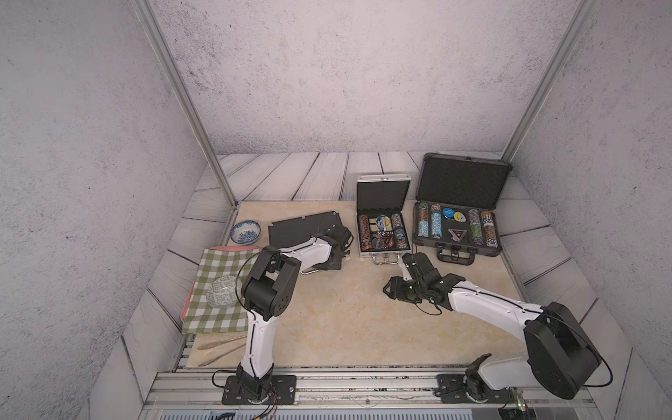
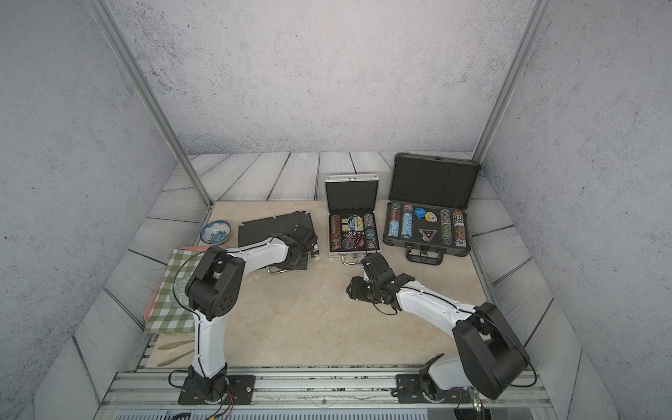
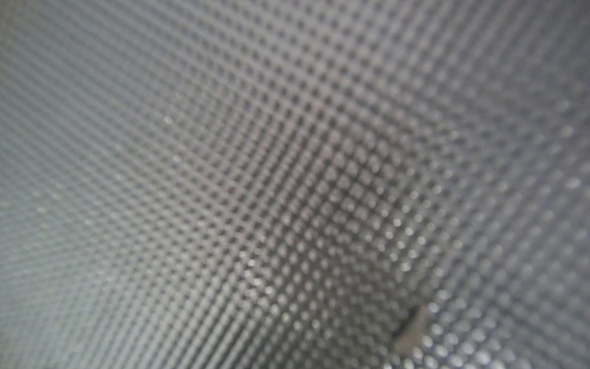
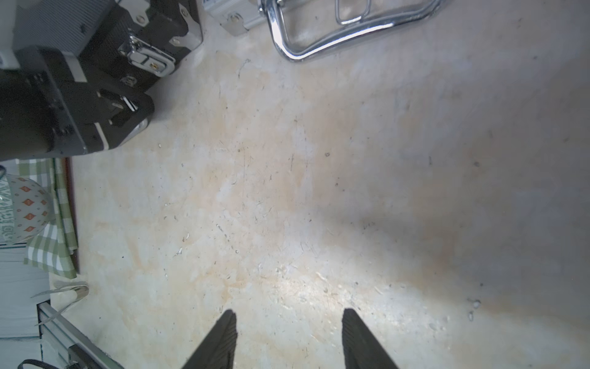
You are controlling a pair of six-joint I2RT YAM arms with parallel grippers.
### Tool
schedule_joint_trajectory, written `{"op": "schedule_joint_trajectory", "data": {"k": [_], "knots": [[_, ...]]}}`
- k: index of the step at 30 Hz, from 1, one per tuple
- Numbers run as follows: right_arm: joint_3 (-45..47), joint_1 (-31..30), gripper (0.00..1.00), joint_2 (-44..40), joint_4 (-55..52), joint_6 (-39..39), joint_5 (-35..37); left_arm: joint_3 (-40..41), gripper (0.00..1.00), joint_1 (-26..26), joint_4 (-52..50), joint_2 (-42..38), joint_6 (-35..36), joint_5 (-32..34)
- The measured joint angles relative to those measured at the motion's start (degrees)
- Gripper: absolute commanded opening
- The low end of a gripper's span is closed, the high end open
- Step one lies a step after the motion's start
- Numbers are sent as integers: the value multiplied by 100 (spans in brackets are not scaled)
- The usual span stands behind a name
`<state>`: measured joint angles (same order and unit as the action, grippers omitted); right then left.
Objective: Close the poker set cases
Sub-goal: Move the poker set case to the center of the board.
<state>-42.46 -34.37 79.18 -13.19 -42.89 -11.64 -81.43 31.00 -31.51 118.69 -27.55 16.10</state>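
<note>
1. Black flat case: laid at the left rear of the counter, just beside a blue-patterned bowl. The lid is down with its textured outer face uppermost. Whether it is fully shut cannot be told.
2. Left claw: set against the black flat case, near its front edge. The left wrist view is filled by a blurred dimpled dark surface. Its opening and any hold cannot be told.
3. Silver case: placed at mid-rear, between the other two cases. It is open with the lid stood upright, and chips are seen in the tray. Its handle is turned toward the front.
4. Dark-grey ribbed case: placed at the right rear, open with the lid raised. Rows of chips are seen inside.
5. Right claw: held over bare counter, near the silver case's handle. The fingers are parted and nothing is gripped.
6. Green checked cloth: spread at the left edge, with a patterned bowl set on it.
</note>
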Motion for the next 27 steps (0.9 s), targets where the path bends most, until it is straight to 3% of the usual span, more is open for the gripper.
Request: {"op": "schedule_joint_trajectory", "data": {"k": [12, 27], "knots": [[2, 0, 55, 0, -13, -11, -37, -699, 8, -479, -153, 442, 789, -87], [66, 0, 55, -195, -181, -11, -48, -1768, 8, -901, -330, 1115, 960, -28]]}}
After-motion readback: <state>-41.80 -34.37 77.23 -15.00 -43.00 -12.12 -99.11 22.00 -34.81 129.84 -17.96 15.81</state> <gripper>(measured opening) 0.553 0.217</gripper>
